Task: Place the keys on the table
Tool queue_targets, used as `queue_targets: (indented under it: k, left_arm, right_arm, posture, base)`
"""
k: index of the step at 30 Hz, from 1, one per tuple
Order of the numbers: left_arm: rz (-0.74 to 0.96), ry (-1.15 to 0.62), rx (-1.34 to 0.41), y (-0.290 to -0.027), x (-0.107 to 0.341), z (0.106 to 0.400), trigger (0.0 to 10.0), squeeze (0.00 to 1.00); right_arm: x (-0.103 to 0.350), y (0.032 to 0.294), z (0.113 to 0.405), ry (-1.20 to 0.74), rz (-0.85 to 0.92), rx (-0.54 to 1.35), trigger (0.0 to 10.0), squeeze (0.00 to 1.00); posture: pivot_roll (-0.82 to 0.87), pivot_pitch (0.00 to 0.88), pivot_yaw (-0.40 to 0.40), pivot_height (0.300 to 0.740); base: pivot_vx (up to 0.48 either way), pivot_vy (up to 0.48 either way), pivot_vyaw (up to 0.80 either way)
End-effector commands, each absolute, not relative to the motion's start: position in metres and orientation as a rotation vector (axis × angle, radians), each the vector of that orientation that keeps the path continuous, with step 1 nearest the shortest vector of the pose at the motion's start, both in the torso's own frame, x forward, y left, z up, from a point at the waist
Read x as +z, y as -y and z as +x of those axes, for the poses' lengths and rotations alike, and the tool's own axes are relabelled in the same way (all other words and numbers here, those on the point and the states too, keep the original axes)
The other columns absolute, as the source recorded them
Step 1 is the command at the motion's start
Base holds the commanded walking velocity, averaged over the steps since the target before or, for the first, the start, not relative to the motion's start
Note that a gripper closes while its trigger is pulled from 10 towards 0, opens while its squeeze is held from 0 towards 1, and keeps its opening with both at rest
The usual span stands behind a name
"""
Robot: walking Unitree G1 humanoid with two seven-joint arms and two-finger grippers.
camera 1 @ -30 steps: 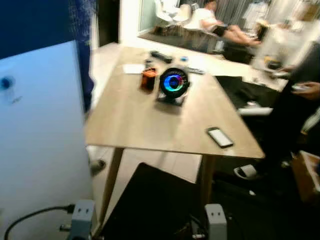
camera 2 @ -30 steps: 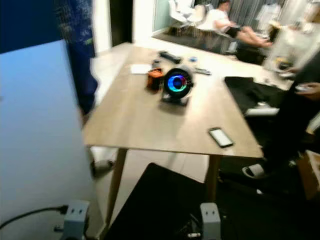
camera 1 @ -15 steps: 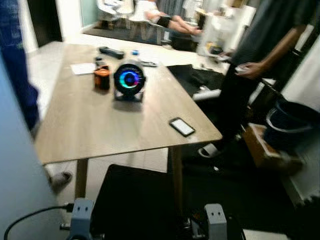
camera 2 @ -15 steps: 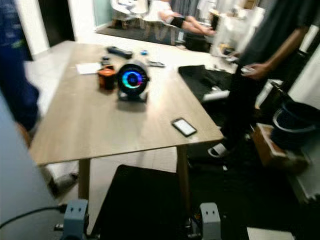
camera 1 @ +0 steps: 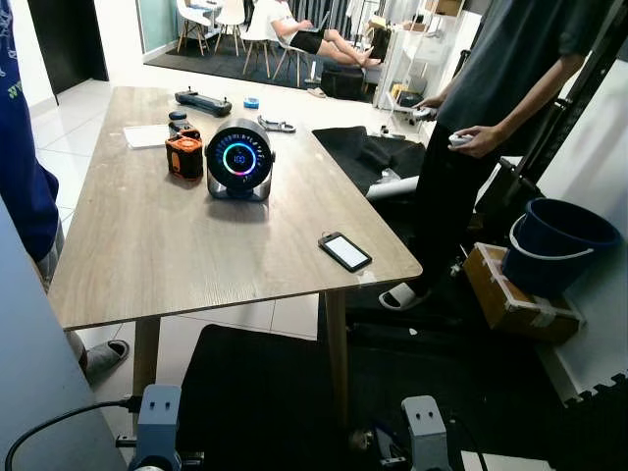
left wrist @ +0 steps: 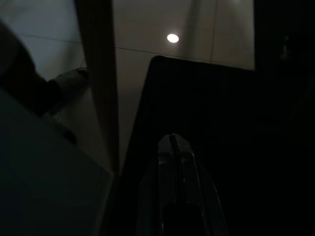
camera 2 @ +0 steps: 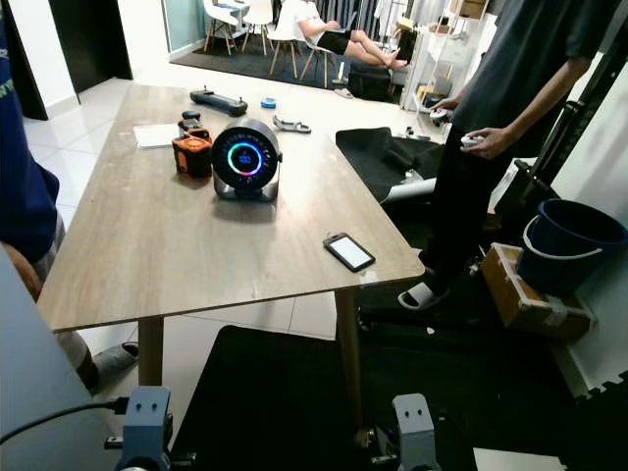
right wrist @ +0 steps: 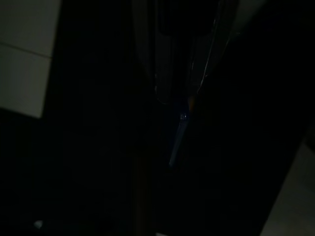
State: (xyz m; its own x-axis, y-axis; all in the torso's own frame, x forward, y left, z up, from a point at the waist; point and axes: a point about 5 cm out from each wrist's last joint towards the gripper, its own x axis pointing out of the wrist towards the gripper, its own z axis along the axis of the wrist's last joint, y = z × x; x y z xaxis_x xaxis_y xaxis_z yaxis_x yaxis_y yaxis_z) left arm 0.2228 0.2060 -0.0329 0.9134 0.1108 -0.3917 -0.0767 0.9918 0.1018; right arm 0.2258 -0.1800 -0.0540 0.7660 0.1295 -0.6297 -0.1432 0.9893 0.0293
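Keys [right wrist: 178, 132]: small blue bit dangling from right gripper [right wrist: 179, 91], fingers pinched on it, arm low below table [camera 1: 147, 245] edge. Left gripper [left wrist: 172, 147] closed, empty, idle. Risks: phone [camera 1: 344, 251] at 3 o'clock side, fan [camera 1: 238, 160] at 12; loose pinch may drop keys onto mat.

Sharp, evenly bright head views; very dark wrist views.

The table [camera 1: 196, 245] has a matt, pale wood-grain top. The phone [camera 1: 344, 251] on it is glossy black glass (its screen reflects light), the bucket [camera 1: 559, 245] smooth blue plastic, the floor [camera 1: 74, 128] polished tile.
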Motion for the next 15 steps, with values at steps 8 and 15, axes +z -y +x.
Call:
queue_targets:
  k: [8, 15]
  left_arm:
    - [0.106, -0.433, 0.001, -0.185, -0.04, 0.219, 10.0, 0.0]
    - [0.14, -0.421, -0.059, -0.187, -0.034, 0.227, 10.0, 0.0]
  right_arm:
    - [-0.05, 0.188, 0.23, -0.673, -0.042, 0.133, 10.0, 0.0]
    - [-0.057, 0.183, 0.22, -0.677, 0.004, 0.093, 10.0, 0.0]
  posture:
    - [0.1, 0.016, -0.127, 0.74]
    - [0.11, 0.01, -0.063, 0.74]
  base:
    - [0.0, 0.0, 0.0]
    - [0.0, 0.0, 0.0]
